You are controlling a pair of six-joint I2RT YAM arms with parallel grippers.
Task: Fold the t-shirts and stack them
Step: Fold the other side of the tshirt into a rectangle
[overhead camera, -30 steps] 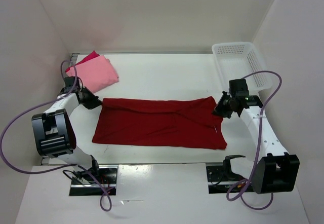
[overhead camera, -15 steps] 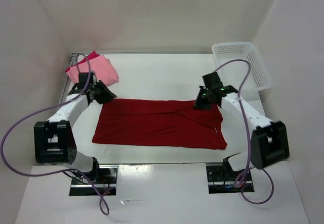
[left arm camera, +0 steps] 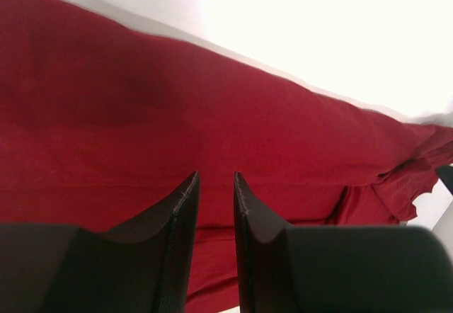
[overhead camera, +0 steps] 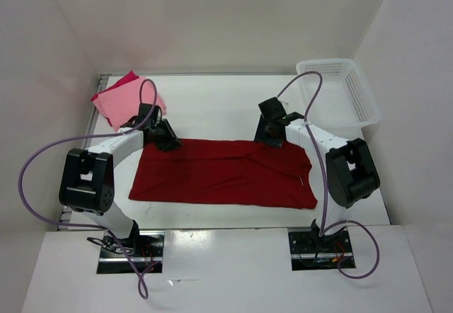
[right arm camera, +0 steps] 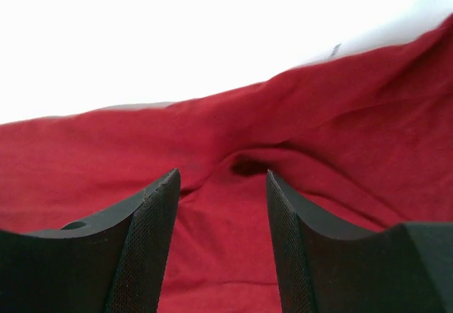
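Observation:
The dark red t-shirt (overhead camera: pixel 219 173) lies as a long flat band across the middle of the table. My left gripper (overhead camera: pixel 168 141) hovers at its far left edge; in the left wrist view its jaws (left arm camera: pixel 216 178) stand a narrow gap apart, nothing between them, red cloth (left arm camera: pixel 212 100) below. Over the far edge right of centre, my right gripper (overhead camera: pixel 269 137) is wide open (right arm camera: pixel 223 175) above a crease in the cloth (right arm camera: pixel 318 136). A folded light salmon pink t-shirt (overhead camera: pixel 127 102) rests on the crimson-pink t-shirt (overhead camera: pixel 126 79) at the back left.
A white lattice basket (overhead camera: pixel 340 90) stands at the back right corner. White walls close in the table on three sides. The arms' purple cables (overhead camera: pixel 42 164) loop out over the left and right table edges.
Both arms have swung inward from the red shirt's far corners along its far edge. The right gripper's jaws have spread wide; the left jaws opened slightly. The shirt lies as before.

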